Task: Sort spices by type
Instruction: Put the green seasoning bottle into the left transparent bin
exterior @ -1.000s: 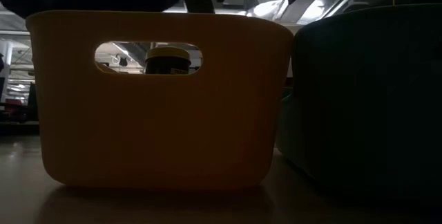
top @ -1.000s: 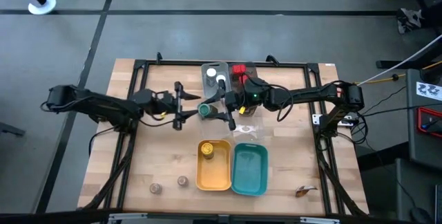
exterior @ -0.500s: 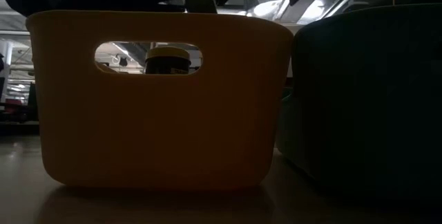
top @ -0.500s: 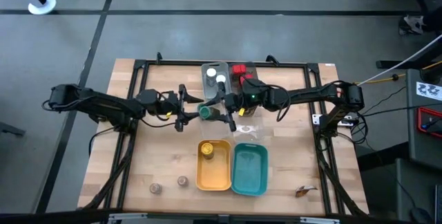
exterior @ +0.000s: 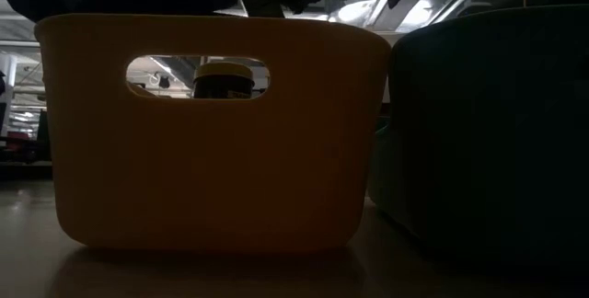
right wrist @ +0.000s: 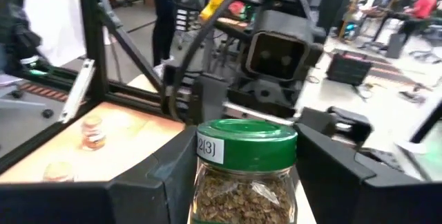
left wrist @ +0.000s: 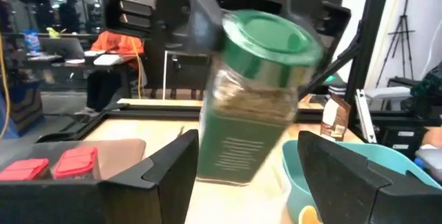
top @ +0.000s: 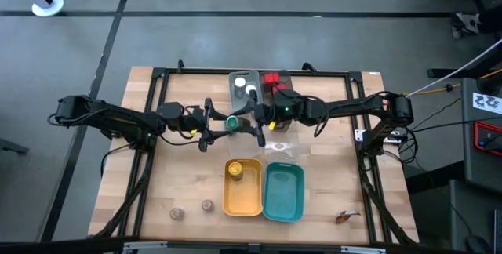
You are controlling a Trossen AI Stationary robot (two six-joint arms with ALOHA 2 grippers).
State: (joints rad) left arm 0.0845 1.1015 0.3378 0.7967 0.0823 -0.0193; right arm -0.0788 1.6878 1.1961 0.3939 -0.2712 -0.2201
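High view first, operator: at 7 o'clock on the counter [top: 180, 175] you have two small brown jars [top: 177, 214], well apart from everything else. The left arm reaches in from 9 o'clock. Its left end effector [top: 217, 121] hangs over the middle of the counter with its fingers spread. Just beside it, at dead centre, is the green-lidded spice jar [top: 233, 121], held up off the wood. You can see from the left wrist that the jar sits in line with the gap between those spread fingers, but you cannot tell whether they touch it.

The right end effector [top: 243, 121], coming in from 3 o'clock, is pinching that jar. The right wrist shows its two fingers on either side of the glass, lid upward.

At 12 o'clock sits a grey tray [top: 238, 97] holding two white-lidded jars [top: 239, 82], with red tins [top: 272, 79] just beside it. At 6 o'clock a yellow tray [top: 245, 199] holds one yellow-lidded jar [top: 234, 170], and a teal tray [top: 284, 195] stands touching its side.
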